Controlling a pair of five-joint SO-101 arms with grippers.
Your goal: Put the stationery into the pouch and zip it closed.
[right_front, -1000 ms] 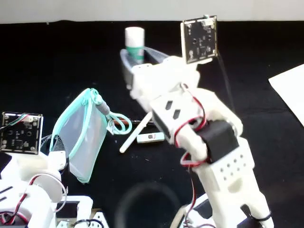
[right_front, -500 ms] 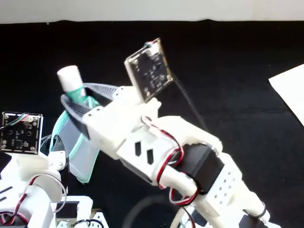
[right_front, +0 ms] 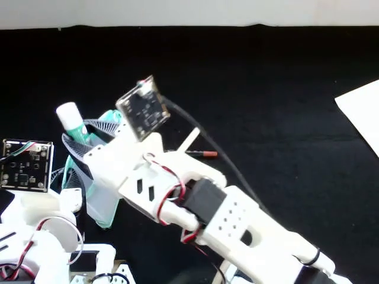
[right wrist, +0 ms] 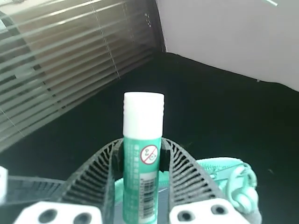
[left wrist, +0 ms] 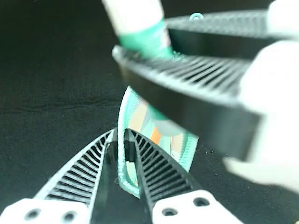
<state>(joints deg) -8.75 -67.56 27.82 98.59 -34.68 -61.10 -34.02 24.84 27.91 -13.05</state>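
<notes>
The left claw [left wrist: 121, 136] is pinching the pouch [left wrist: 125, 114] rim. The right arm is hiding most of the pouch, and its claw [right wrist: 142, 161] is gripping the glue stick [right wrist: 143, 135] upright over the opening. Since a second ago it has been swinging over from farther back, uncovering a pen [right_front: 203, 154] on the tabletop [right_front: 284, 89].

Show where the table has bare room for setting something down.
Bare: the table along its far edge and between pen and white paper. Crowded: around the pouch, pinched by the left gripper, with the right gripper holding the glue stick above.
</notes>
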